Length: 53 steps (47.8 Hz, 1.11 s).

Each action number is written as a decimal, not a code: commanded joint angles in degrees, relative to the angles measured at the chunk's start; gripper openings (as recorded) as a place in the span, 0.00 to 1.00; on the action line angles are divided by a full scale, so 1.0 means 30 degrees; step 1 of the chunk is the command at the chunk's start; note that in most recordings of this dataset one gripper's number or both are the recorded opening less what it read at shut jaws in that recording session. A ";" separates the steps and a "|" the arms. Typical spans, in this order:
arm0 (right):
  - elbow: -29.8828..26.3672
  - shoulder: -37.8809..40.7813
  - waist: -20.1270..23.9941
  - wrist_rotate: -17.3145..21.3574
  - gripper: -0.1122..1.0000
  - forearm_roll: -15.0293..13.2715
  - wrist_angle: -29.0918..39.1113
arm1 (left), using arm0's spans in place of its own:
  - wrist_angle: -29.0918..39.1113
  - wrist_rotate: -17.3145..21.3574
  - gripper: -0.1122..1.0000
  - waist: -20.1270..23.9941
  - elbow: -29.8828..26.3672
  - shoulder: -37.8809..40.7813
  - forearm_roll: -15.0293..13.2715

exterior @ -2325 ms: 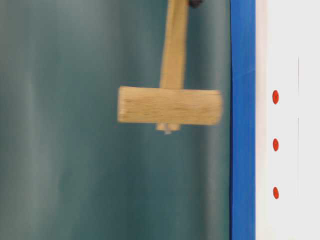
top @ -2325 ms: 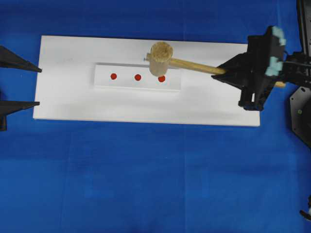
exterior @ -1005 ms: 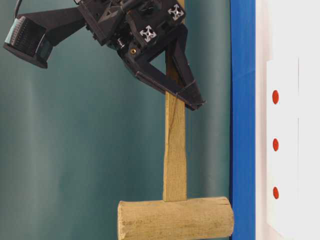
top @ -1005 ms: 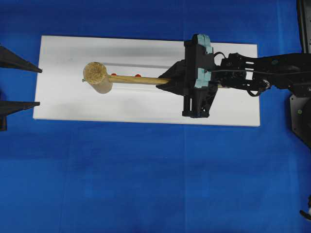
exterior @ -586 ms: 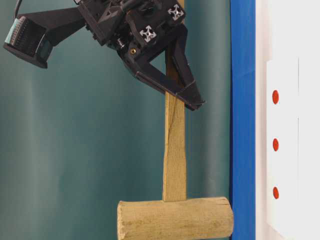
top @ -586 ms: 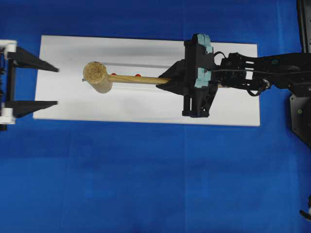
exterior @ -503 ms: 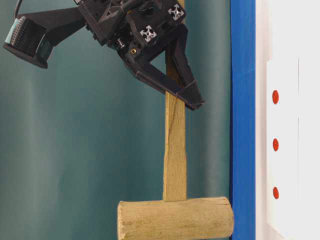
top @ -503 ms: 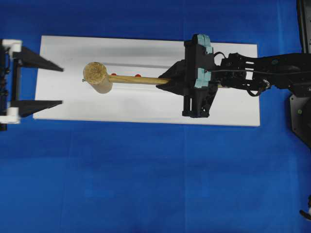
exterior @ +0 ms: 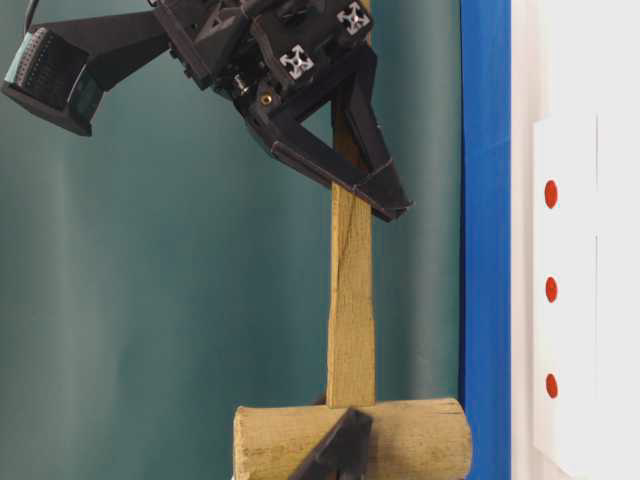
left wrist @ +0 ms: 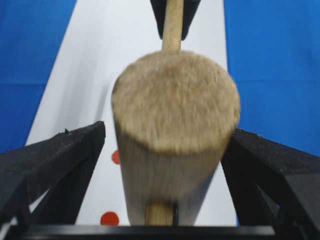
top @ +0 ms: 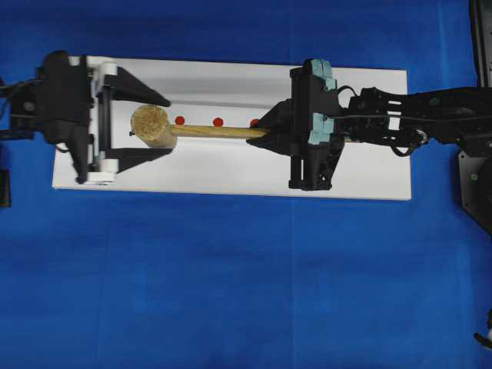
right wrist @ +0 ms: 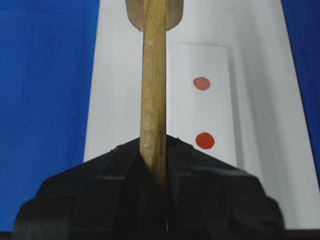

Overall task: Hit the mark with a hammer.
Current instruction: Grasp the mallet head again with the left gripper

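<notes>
We are holding the wooden mallet (top: 157, 127) aloft with our right gripper (top: 269, 131), whose jaws are pinching the flat handle partway along, as the right wrist view shows clearly. The mallet's thick cylindrical head is hanging above the left end of the white board (top: 231, 173), just left of the row of red marks (top: 217, 121) on the raised white strip (right wrist: 205, 60). Our left gripper (top: 142, 125) is spread wide, one finger on each side of the head and, from what the left wrist view shows, not yet touching it. We are judging this as a handover or a steadying step rather than the strike itself: the head is sitting clear of the marks and off the surface. The next move is calling for either closing on the head or bringing it down squarely over a red mark. We are seeing no containers anywhere in the scene.
</notes>
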 commanded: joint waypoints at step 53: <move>-0.0732 -0.0410 0.0088 -0.0059 0.12 -0.0029 -0.0176 | 0.0088 0.0059 0.50 -0.0029 -0.1055 0.0527 0.0000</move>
